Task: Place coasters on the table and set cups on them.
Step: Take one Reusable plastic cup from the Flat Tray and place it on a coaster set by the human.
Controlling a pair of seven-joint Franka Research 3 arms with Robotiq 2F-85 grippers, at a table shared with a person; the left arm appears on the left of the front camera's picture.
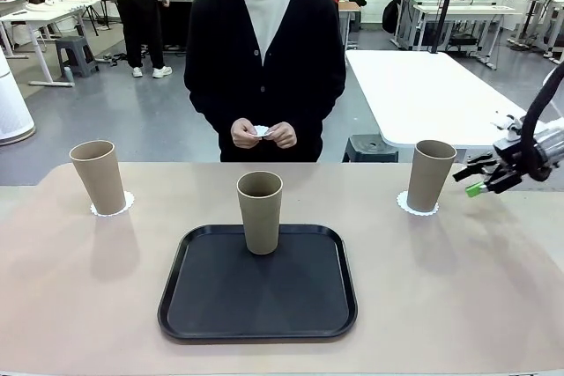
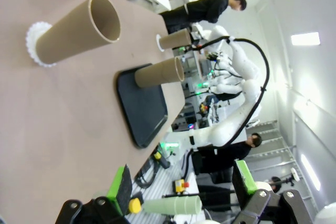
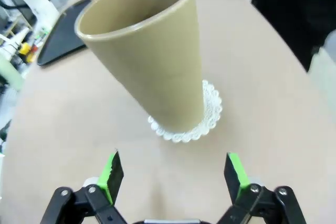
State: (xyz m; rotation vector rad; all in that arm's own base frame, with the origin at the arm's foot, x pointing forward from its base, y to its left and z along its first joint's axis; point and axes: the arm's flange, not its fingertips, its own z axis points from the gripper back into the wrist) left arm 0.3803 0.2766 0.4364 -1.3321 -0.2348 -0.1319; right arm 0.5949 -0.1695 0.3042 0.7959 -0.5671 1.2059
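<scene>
Taupe tapered tumbler (image 1: 430,173) stands on scalloped white paper coaster (image 1: 405,205), sparing the desk (image 1: 493,288) — right end effector (image 1: 471,181) released nearby.

Left cup (image 1: 99,176) on coaster (image 1: 126,205), right cup (image 1: 430,173) likewise, third cup (image 1: 260,210) on tray (image 1: 264,305)

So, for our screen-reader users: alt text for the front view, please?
Two tall taupe-brown tumblers, left and right, stand on white scalloped paper coasters on a beige tabletop; a third tumbler stands on a black tray. The open right gripper hovers beside the right tumbler; a person's hands hold something white.
</scene>
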